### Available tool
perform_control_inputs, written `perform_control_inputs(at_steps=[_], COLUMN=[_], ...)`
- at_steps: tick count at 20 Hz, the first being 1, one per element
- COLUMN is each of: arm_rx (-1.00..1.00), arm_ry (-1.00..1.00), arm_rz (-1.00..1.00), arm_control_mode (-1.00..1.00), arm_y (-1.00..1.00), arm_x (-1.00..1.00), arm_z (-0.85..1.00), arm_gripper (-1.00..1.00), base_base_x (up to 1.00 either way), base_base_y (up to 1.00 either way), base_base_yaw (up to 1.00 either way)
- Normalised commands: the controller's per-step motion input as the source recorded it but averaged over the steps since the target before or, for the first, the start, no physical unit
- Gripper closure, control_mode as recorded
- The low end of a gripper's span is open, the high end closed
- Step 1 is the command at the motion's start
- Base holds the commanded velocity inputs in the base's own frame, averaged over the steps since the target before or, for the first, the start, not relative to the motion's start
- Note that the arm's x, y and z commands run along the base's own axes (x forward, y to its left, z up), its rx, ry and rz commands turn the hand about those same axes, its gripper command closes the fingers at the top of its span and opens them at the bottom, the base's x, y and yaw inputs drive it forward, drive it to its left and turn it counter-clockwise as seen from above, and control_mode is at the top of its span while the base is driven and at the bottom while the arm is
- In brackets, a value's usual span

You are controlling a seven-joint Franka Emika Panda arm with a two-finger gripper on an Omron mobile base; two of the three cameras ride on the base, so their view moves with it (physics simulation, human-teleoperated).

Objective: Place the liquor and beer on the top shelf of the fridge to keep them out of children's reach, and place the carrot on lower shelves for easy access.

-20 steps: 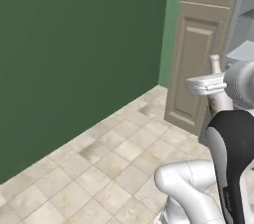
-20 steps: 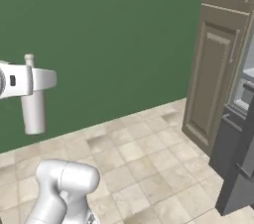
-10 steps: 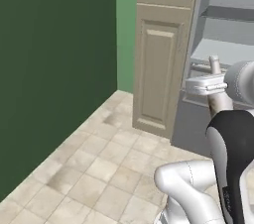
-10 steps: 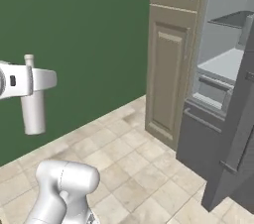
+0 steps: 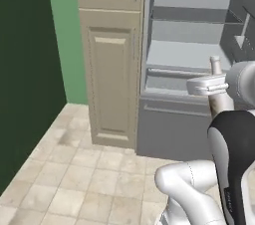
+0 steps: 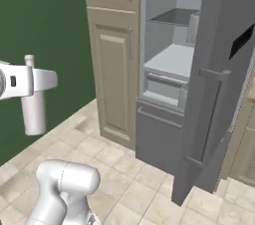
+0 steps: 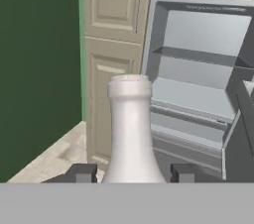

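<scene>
Pale liquor (image 7: pixel 131 134) clamped upright in gripper (image 7: pixel 134 173); right base view reveals fridge (image 6: pixel 209 94) door.

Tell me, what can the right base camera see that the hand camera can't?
Right base view: the liquor bottle's whole body hanging under the gripper, and the fridge's big open door. Hand view: the two dark fingertips beside the bottle. Both: the bottle's neck, the open fridge, beige cabinets and green wall.
</scene>
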Motion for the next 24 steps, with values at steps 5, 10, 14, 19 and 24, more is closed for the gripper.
perform_control_inputs(at_steps=[5, 10, 14, 19, 24], arm_rx=[0.00, 0.00, 0.00, 0.00, 0.00], arm_ry=[0.00, 0.00, 0.00, 0.00, 0.00], arm_rz=[0.00, 0.00, 0.00, 0.00, 0.00], arm_control_mode=[1.00, 1.00, 1.00, 1.00, 1.00], arm_y=[0.00, 0.00, 0.00, 0.00, 0.00], arm_x=[0.00, 0.00, 0.00, 0.00, 0.00], arm_z=[0.00, 0.00, 0.00, 0.00, 0.00], arm_gripper=[1.00, 1.00, 1.00, 1.00, 1.00], base_base_x=[0.58, 0.56, 0.59, 0.63, 0.65], base_base_y=[0.00, 0.05, 0.18, 0.10, 0.23], base_base_yaw=[-0.51, -0.48, -0.41, -0.35, -0.27])
